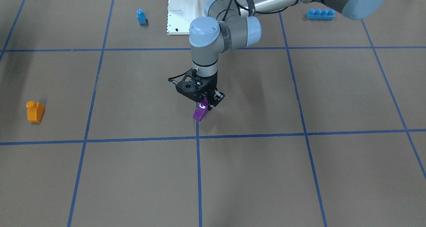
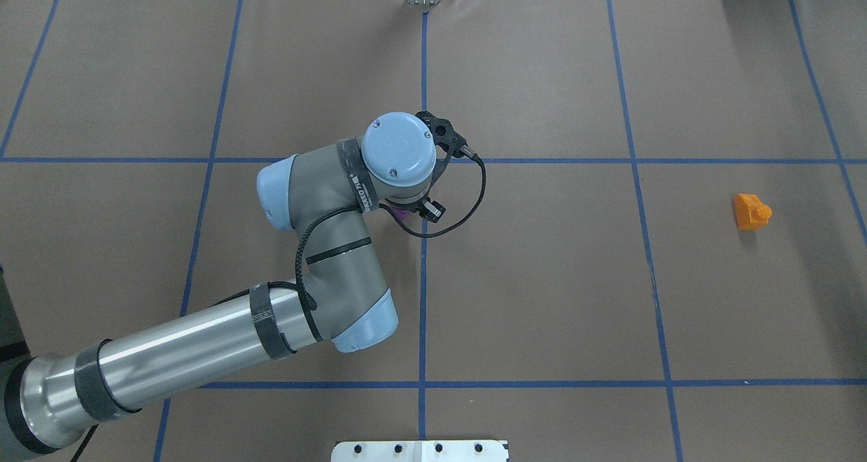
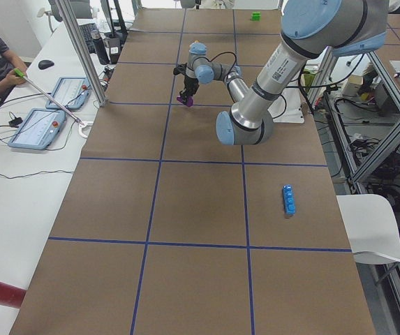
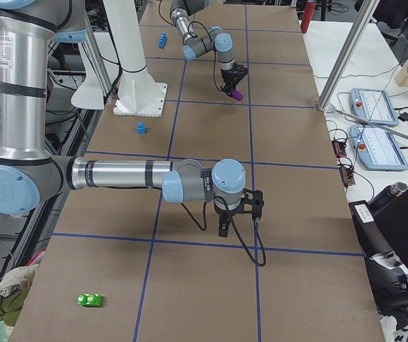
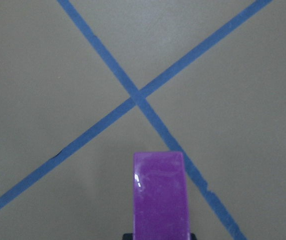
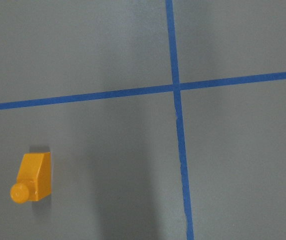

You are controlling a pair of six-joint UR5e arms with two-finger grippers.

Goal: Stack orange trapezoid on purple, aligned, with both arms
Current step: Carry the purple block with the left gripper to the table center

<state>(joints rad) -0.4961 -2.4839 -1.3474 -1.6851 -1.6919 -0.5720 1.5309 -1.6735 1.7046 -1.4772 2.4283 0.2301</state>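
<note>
The left claw (image 1: 208, 104) was clenched on the purple (image 1: 200, 112) over the desk (image 1: 266, 173), beside the central tape crossing (image 1: 198, 137). The orange trapezoid (image 1: 35, 112) lay well apart on the robot's right, stud outward, likely nearer the right claw (image 4: 222, 226), which was open and empty.

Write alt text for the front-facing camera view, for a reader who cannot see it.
The robot's left arm, entering from the upper right, holds a purple block in its jaws near the middle of a brown table with blue tape lines. An orange block sits at the picture's far left; a small blue block and a long blue brick lie near the top.
</note>
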